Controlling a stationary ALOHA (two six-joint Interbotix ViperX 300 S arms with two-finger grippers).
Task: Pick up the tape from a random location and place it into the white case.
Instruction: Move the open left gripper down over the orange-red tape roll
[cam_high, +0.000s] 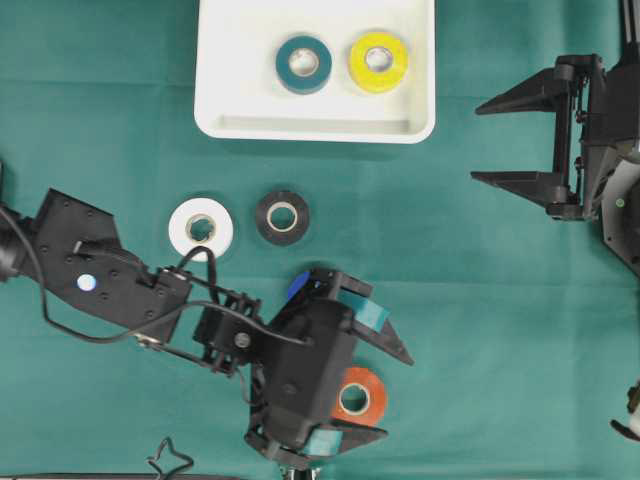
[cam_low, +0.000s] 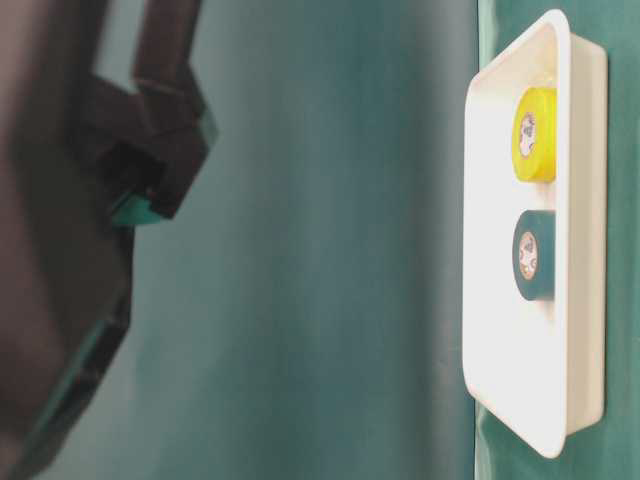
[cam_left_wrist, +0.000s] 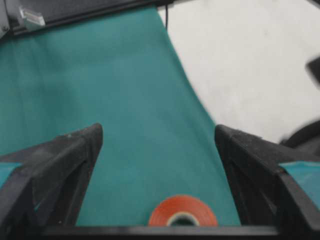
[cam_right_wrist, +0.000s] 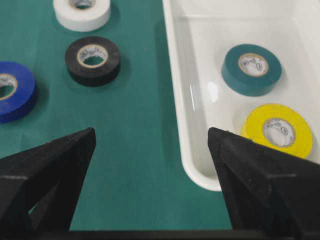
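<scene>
White tape roll (cam_high: 201, 227) and black tape roll (cam_high: 282, 217) lie on the green cloth (cam_high: 480, 330). Left gripper (cam_high: 383, 390), jaws wide apart, straddles the orange tape roll (cam_high: 354, 397) at 6 o'clock. Shallow white plastic case (cam_high: 225, 90) at 12 o'clock holds teal roll (cam_high: 303, 64) and yellow roll (cam_high: 378, 62). Right gripper (cam_high: 500, 140) at 3 o'clock: apart, empty.

both hands spread wide: left hand (cam_high: 385, 390), right hand (cam_high: 497, 142).

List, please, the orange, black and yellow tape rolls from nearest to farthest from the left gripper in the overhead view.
From the left gripper:
1. Orange roll, between its open jaws.
2. Black roll, on the cloth above it.
3. Yellow roll, inside the white case at the top.
</scene>
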